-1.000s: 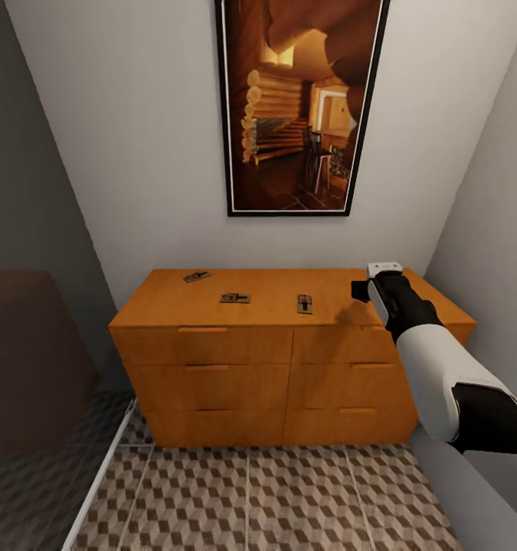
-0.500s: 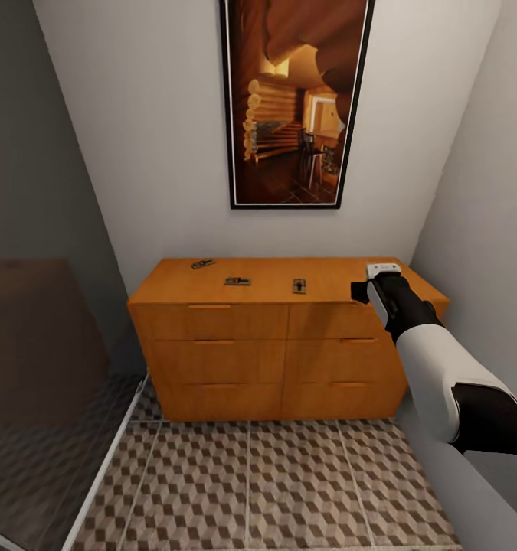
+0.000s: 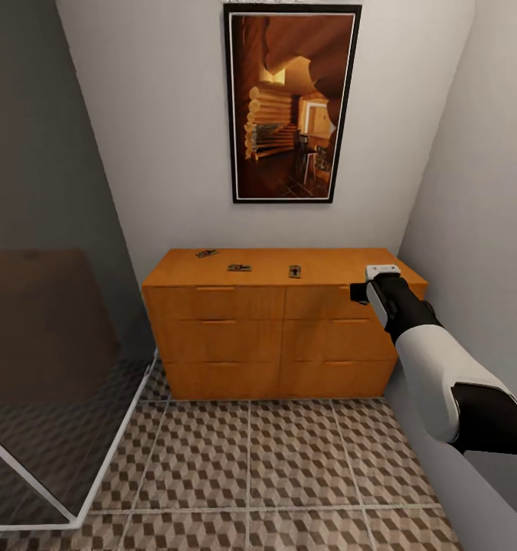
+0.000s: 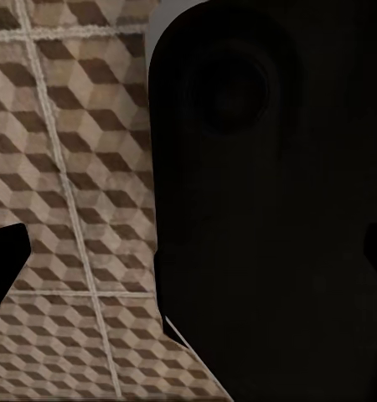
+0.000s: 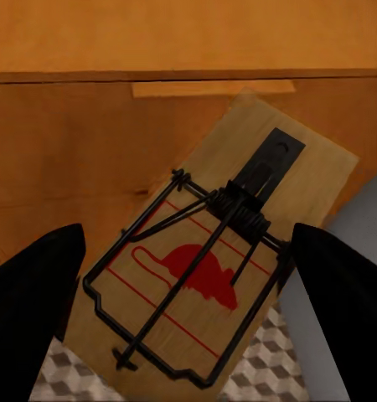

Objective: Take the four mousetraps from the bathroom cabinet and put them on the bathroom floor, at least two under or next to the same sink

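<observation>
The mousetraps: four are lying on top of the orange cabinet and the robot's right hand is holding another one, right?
Not quite. Only three mousetraps lie on the cabinet, as the head view shows. The right hand does hold another mousetrap.

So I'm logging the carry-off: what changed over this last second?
The view pulled back from the cabinet, showing more bathroom floor; that is camera motion. Unchanged: three mousetraps on the cabinet top, and the right gripper shut on a fourth mousetrap.
</observation>
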{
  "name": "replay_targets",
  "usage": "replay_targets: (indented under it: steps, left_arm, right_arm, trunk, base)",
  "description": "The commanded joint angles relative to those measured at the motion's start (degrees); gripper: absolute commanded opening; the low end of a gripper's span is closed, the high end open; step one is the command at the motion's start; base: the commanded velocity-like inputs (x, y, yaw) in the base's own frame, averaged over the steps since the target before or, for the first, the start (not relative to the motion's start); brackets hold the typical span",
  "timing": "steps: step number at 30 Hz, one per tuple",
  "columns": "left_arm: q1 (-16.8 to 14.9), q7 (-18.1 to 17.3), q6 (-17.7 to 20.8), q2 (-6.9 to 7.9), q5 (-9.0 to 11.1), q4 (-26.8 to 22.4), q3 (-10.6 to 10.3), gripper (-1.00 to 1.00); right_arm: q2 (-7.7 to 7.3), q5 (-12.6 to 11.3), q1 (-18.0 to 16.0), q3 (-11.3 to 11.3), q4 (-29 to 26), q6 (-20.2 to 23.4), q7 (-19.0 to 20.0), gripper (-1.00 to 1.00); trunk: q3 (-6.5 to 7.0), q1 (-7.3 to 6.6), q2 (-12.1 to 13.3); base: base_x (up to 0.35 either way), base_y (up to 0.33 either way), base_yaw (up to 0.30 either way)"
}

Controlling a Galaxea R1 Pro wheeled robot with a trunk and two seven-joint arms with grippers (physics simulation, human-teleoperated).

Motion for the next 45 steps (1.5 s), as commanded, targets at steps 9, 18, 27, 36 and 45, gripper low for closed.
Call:
replay_targets:
  steps: [9, 18, 27, 36, 45]
  left_arm:
    - [-0.1, 0.1, -0.4, -0.01, 0.0, 0.2, -0.2, 1.00]
    - [-0.1, 0.1, -0.6, 0.06, 0.0, 0.1, -0.2, 1.00]
    - [-0.1, 0.1, -0.8, 0.01, -0.1, -0.7, 0.0, 1.00]
    - [-0.1, 0.5, -0.5, -0.09, -0.1, -7.3, 0.2, 1.00]
    - [-0.1, 0.9, -0.1, -0.04, -0.1, -16.2, 0.3, 1.00]
  right_arm:
    - [-0.15, 0.6, 0.0, -0.2, 7.7, -3.1, 0.3, -1.00]
    - [-0.27, 0.6, 0.0, -0.2, 23.4, -15.7, 0.4, -1.00]
    - [0.03, 0.5, 11.2, -0.1, 29.7, -31.4, 0.9, -1.00]
    - [1.94, 0.4, 27.2, -0.1, 29.7, -40.9, 0.9, -1.00]
    - [2.40, 0.4, 37.3, -0.1, 29.8, -42.0, 3.6, -1.00]
  trunk:
    - [-0.05, -0.04, 0.0]
    - [-0.05, -0.04, 0.0]
    - [-0.05, -0.04, 0.0]
    - [-0.05, -0.04, 0.0]
    - [-0.05, -0.04, 0.0]
  base:
    - [-0.115, 0.000, 0.000]
    - [-0.005, 0.000, 0.000]
    - [0.000, 0.000, 0.000]
    - [0.000, 0.000, 0.000]
    - [0.000, 0.000, 0.000]
